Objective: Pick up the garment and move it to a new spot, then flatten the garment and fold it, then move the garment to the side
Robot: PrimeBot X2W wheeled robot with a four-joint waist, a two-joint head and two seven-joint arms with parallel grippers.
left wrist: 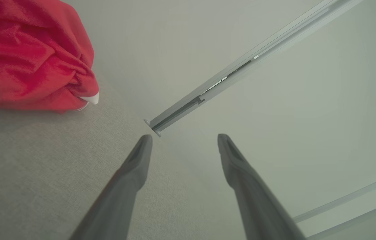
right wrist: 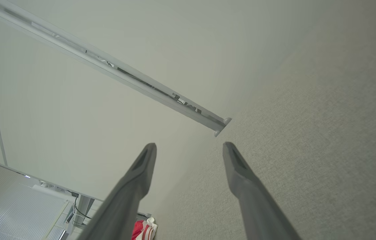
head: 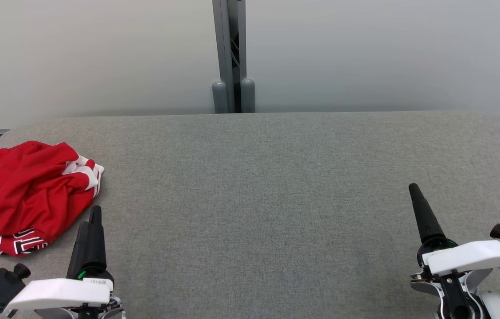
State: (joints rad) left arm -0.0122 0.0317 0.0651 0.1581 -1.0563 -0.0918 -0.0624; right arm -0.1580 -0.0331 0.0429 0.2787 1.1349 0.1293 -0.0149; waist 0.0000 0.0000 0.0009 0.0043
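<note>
The fingers of the left gripper are standing wide apart, and the fingers of the right gripper are spreading just as wide; neither pair is gripping anything.

The garment, red with white stripes and black-and-white lettering along its lower edge, is lying crumpled in a heap at the table's left end, near the far rounded corner, its left part running past the edge of the head view. The left gripper is hovering just beside the heap's near right edge, apart from the cloth and pointing away from the robot. The right gripper is hovering well apart from it, at the table's right end. The table, covered in grey fabric, is stretching between them. Behind it a pale wall is rising, with a grey post standing at its middle.
</note>
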